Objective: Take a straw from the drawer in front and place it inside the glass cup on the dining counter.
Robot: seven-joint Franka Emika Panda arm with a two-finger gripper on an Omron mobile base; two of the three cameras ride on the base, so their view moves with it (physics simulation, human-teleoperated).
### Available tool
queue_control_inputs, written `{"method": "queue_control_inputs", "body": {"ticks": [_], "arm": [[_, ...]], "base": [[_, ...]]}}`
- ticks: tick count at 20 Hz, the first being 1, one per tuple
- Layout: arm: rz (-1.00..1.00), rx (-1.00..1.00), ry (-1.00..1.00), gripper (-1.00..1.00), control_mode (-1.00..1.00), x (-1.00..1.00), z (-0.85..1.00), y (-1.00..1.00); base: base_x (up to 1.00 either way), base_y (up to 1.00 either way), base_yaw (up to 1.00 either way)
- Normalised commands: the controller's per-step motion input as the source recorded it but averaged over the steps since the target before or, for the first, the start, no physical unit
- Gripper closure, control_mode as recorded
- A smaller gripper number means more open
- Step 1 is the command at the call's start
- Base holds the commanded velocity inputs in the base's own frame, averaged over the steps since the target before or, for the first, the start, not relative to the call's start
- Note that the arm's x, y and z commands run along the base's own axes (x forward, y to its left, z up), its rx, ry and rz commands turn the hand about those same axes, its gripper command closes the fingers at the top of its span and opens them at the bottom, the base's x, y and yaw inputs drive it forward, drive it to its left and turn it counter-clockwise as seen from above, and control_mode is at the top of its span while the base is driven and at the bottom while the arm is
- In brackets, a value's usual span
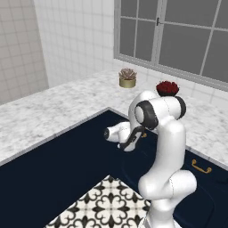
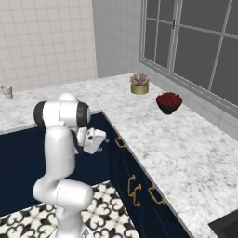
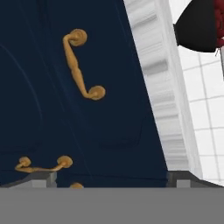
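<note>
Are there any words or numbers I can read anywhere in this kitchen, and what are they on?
None: no words, numbers or signs can be read. The drawer front, its brass handle, the marble counter, the bowl of red berries and the potted plant are all unlettered. The floor tiles carry only a pattern.
</note>
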Motion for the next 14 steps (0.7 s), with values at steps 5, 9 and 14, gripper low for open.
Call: {"method": "queue_control_inputs", "body": {"ticks": [5, 9, 14], "arm": [[0.0, -0.01, 0.0, -1.0, -1.0, 0.25, -0.01, -0.35], [0.0, -0.1, 0.0, -1.0, -1.0, 0.32, -0.22, -0.09], [0.02, -0.14, 0.0, -1.0, -1.0, 0.4, -0.36, 0.01]], "base": [[0.0, 0.0, 0.0], [0.0, 0.0, 0.0], [0.0, 0.0, 0.0]]}}
